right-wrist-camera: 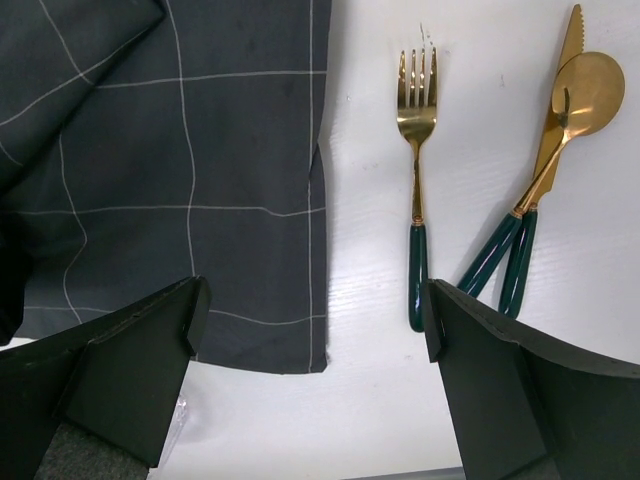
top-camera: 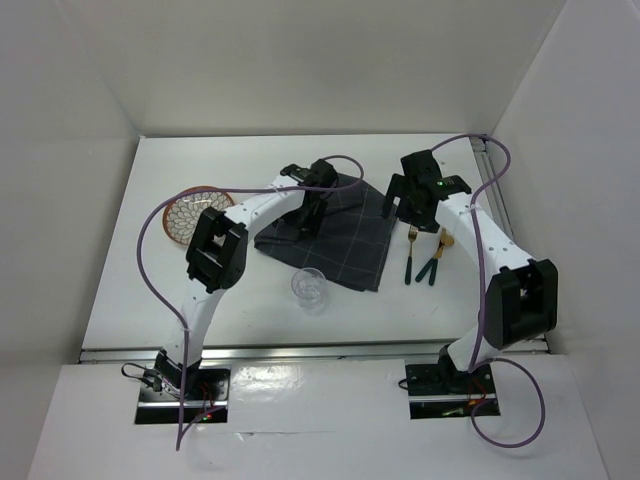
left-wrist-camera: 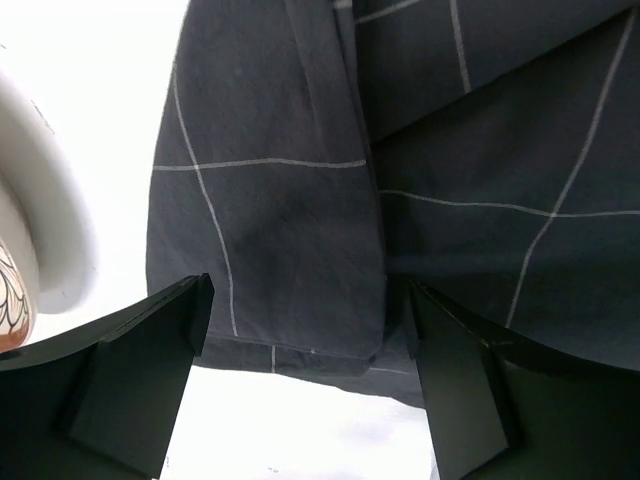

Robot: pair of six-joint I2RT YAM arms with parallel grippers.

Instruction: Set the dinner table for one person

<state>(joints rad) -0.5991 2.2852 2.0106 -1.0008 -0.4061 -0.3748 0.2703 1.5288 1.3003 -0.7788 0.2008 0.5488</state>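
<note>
The white dinner table (top-camera: pixel 130 290) holds a rumpled dark grey checked cloth (top-camera: pixel 335 240) in the middle. My left gripper (top-camera: pixel 308 220) is open and empty, low over the cloth's folded left edge (left-wrist-camera: pixel 290 200); its midpoint shows in the left wrist view (left-wrist-camera: pixel 305 330). My right gripper (top-camera: pixel 405 210) is open and empty above the cloth's right edge (right-wrist-camera: pixel 200 180), midway in its wrist view (right-wrist-camera: pixel 310 330). A gold fork with a green handle (right-wrist-camera: pixel 417 150) lies right of the cloth, with a crossed knife (right-wrist-camera: pixel 553 140) and spoon (right-wrist-camera: pixel 587 90) further right.
A patterned plate (top-camera: pixel 190 212) sits left of the cloth; its white rim (left-wrist-camera: pixel 55 220) shows beside my left fingers. A clear glass (top-camera: pixel 309 287) stands in front of the cloth. White walls enclose the table, and a metal rail (top-camera: pixel 300 350) runs along the near edge.
</note>
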